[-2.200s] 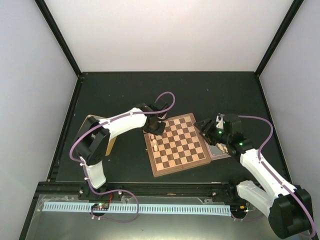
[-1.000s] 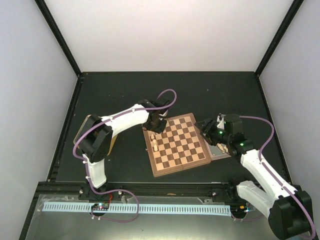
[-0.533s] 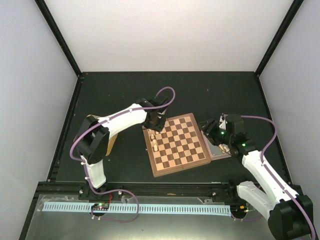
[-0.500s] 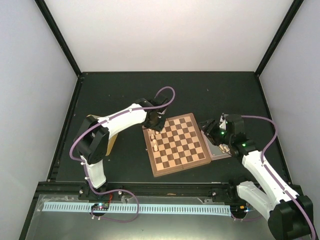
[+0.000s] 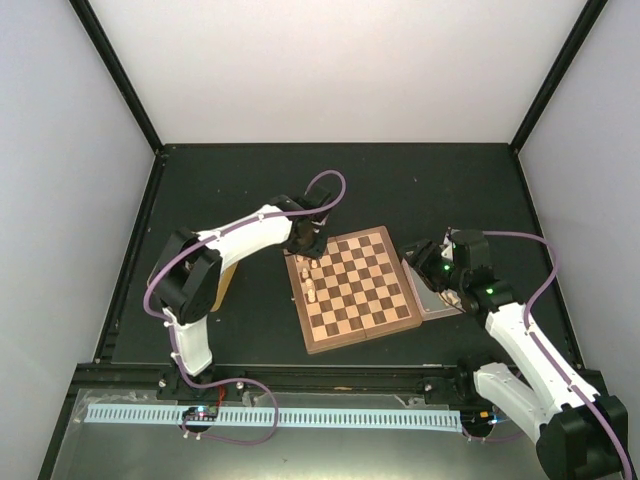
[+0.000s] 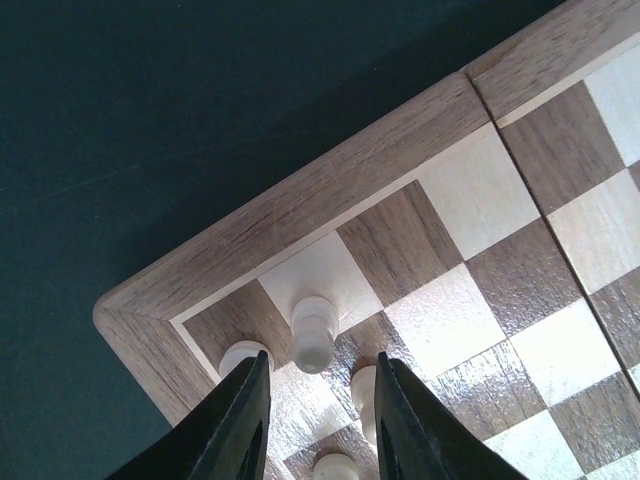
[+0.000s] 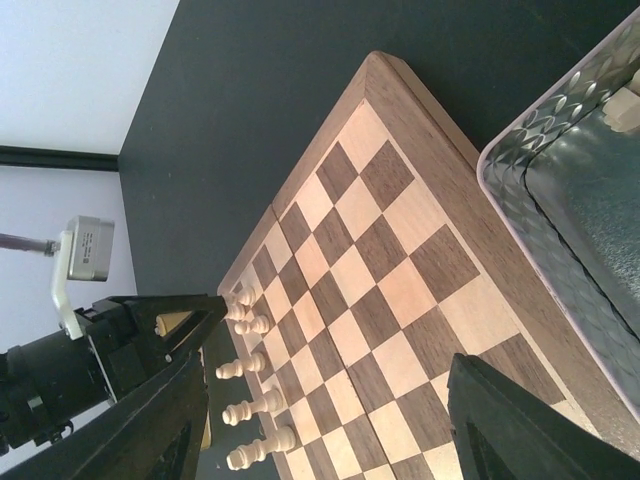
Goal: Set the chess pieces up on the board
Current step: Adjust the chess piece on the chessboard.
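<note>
- Find the board (image 5: 355,290) flat on the dark table (image 5: 400,190), turned slightly askew, centre seam running far to near.
- Note several pale chess pieces (image 5: 308,283) standing in the board's left-hand column, bunched toward its far-left corner; seen from the right wrist as a short row (image 7: 245,405) along that same edge.
- Place the left gripper (image 5: 305,255) over the board's far-left corner, pointing down at the pale pieces.
- See from the left wrist its two dark fingers parted by a narrow gap (image 6: 322,354), clamping nothing; one pale piece (image 6: 313,335) stands on a light square just beyond the tips, others partly hidden behind the fingers.
- Mark the brown rim (image 6: 300,200) of the board meeting bare table just past that piece.
- Place the right gripper (image 5: 418,258) at the board's right rim, near its far-right corner.
- See its fingers spread wide (image 7: 330,360), nothing between them, squares of the board (image 7: 400,300) showing through the gap.
- Note a grey tray (image 7: 560,200) just beside the board's right rim.
</note>
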